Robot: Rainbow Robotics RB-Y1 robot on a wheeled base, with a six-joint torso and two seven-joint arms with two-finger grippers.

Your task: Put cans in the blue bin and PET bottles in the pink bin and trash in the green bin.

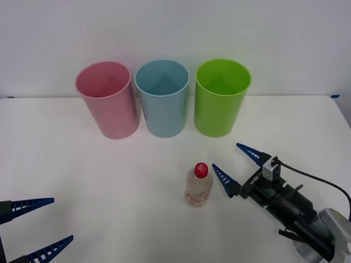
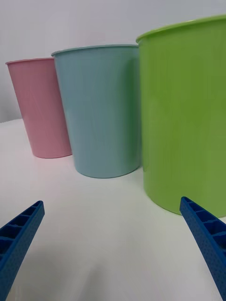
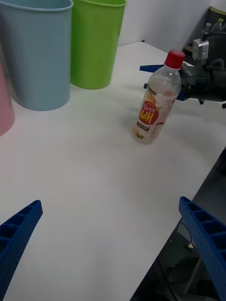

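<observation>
The PET bottle (image 1: 198,185) (image 3: 155,103), clear with a red cap and a pale orange label, stands upright on the white table (image 1: 109,181). Just to its right my right gripper (image 1: 238,165) (image 2: 113,249) is open, low over the table, one finger close beside the bottle without touching it. At the back stand the pink bin (image 1: 107,101) (image 2: 44,108), the blue bin (image 1: 163,101) (image 2: 99,113) and the green bin (image 1: 221,101) (image 2: 188,117), all upright. My left gripper (image 1: 41,227) (image 3: 113,254) hangs open at the near left. Cans and trash are out of view.
A white wall rises right behind the bins. The table's front edge runs near my left gripper, with dark floor beyond it. Bare tabletop lies between the bottle and the bins.
</observation>
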